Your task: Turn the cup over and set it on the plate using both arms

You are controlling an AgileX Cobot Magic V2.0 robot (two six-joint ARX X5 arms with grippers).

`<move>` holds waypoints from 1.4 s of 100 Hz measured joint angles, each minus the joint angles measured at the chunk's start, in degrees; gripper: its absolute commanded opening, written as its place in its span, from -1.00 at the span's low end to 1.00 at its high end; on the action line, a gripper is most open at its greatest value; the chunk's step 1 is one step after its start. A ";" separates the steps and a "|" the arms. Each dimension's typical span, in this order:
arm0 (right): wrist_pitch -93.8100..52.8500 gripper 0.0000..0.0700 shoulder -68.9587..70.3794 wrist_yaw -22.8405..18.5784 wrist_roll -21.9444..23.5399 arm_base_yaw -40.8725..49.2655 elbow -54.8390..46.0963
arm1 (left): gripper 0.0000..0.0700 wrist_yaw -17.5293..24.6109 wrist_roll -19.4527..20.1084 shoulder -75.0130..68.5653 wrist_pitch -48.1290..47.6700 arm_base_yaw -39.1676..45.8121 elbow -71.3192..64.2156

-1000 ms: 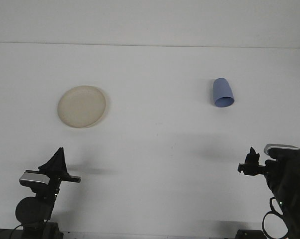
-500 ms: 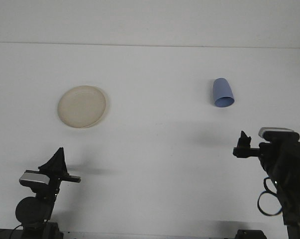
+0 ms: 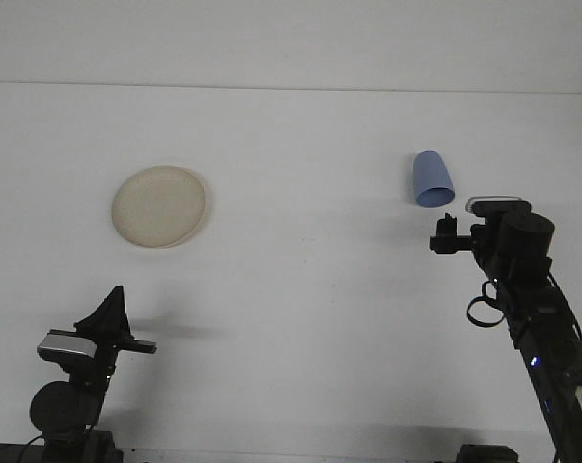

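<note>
Since a second ago, the right arm has reached forward and up the worktop (image 3: 300, 289), bringing the right gripper (image 3: 446, 234) from the lower right corner to a spot just below the blue cup (image 3: 432, 179). Its tip now sits near the cup's lower rim, apart from it; how its jaws stand cannot be told from this view, since only a small dark tip shows ahead of the wrist. The cup lies on its side on the right half of the white worktop, wider rim toward the camera. The tan plate (image 3: 159, 205) lies flat on the left half, well apart from the cup, with nothing on it. The left gripper (image 3: 110, 311) is at the lower left, unchanged, pointing upward near the front edge; its jaws are closed.
</note>
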 measured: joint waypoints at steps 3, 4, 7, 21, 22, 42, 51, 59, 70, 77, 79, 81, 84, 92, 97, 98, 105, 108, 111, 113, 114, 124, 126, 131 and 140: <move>1.95 0.57 1.14 -0.02 -0.17 0.00 -0.70 | -0.97 0.00 0.00 0.00 0.00 0.00 0.00; 2.67 0.57 1.51 -0.02 -0.24 0.00 -0.96 | -0.97 0.00 0.00 0.00 0.00 0.00 0.00; 4.90 0.57 2.54 -0.02 -0.42 0.00 -1.77 | -0.97 0.00 0.00 0.00 0.00 0.00 0.00; 13.09 0.57 7.98 -0.15 -0.96 -0.02 -4.66 | -0.97 0.00 0.00 0.00 0.00 0.00 0.00; 13.51 0.57 8.46 -0.20 -1.03 -0.02 -4.79 | -0.97 0.00 0.00 0.00 0.00 0.00 0.00; 22.80 0.57 17.20 -1.73 -2.23 -0.74 -5.33 | -0.97 0.00 0.00 0.00 0.02 0.00 0.00; 27.06 0.57 20.48 -2.29 -2.49 -1.20 -5.33 | -0.97 0.00 0.00 0.00 0.00 0.00 0.00; 30.10 0.57 22.77 -3.45 -2.54 -1.86 -5.33 | -0.97 0.00 0.00 0.00 0.00 0.00 0.00; 33.59 0.57 25.05 -4.04 -2.67 -2.80 -5.33 | -0.97 0.00 0.00 0.00 0.00 0.00 0.00; 35.39 0.57 25.90 -5.40 -2.71 -3.67 -5.33 | -0.97 0.00 0.00 0.02 0.00 0.00 0.00; 36.04 0.57 26.12 -5.88 -2.73 -3.93 -5.33 | -0.97 0.00 0.00 0.00 0.00 0.00 0.00; 36.72 0.57 26.27 -6.29 -2.75 -4.22 -5.33 | -0.97 0.00 0.00 0.00 0.00 0.00 0.00; 37.57 0.57 26.53 -6.64 -2.80 -4.52 -5.33 | -0.97 0.00 0.00 0.00 0.00 0.00 0.00; 39.82 0.57 27.52 -7.78 -2.89 -5.38 -5.25 | -0.97 0.00 0.00 0.00 0.00 0.00 0.00; 39.91 0.57 28.39 -8.28 -2.91 -5.88 -4.85 | -0.97 0.00 0.00 0.00 0.00 0.00 0.00; 39.91 0.57 28.61 -8.41 -2.91 -5.99 -4.79 | -0.97 0.00 0.00 0.02 0.00 0.00 0.00; 39.87 0.57 30.14 -9.11 -2.95 -6.45 -3.96 | -0.97 0.00 0.00 0.00 0.00 0.00 0.00; 39.91 0.57 30.80 -9.20 -2.95 -6.56 -3.61 | -0.97 0.00 0.00 0.00 0.00 0.00 0.00; 39.89 0.57 31.34 -9.64 -2.99 -6.69 -3.23 | -0.97 0.00 0.00 0.00 0.00 0.00 0.00; 39.93 0.57 31.74 -10.12 -3.06 -6.73 -2.93 | -0.97 0.00 0.00 0.00 0.00 0.00 0.00; 39.93 0.57 31.91 -10.36 -3.08 -6.75 -2.75 | -0.97 0.00 0.00 0.00 0.00 0.00 0.00; 40.30 0.57 33.86 -10.86 -3.15 -6.88 -0.79 | -0.97 0.00 0.00 0.00 0.00 0.00 0.00; 40.37 0.57 34.29 -10.86 -3.15 -6.88 -0.37 | -0.97 0.00 0.00 0.00 0.00 0.00 0.00; 40.48 0.57 35.26 -10.99 -3.30 -6.88 0.52 | -0.97 0.00 0.00 0.00 0.00 0.00 0.00; 40.52 0.57 37.24 -11.56 -3.58 -6.91 2.40 | -0.97 0.00 0.00 0.00 0.00 0.00 0.00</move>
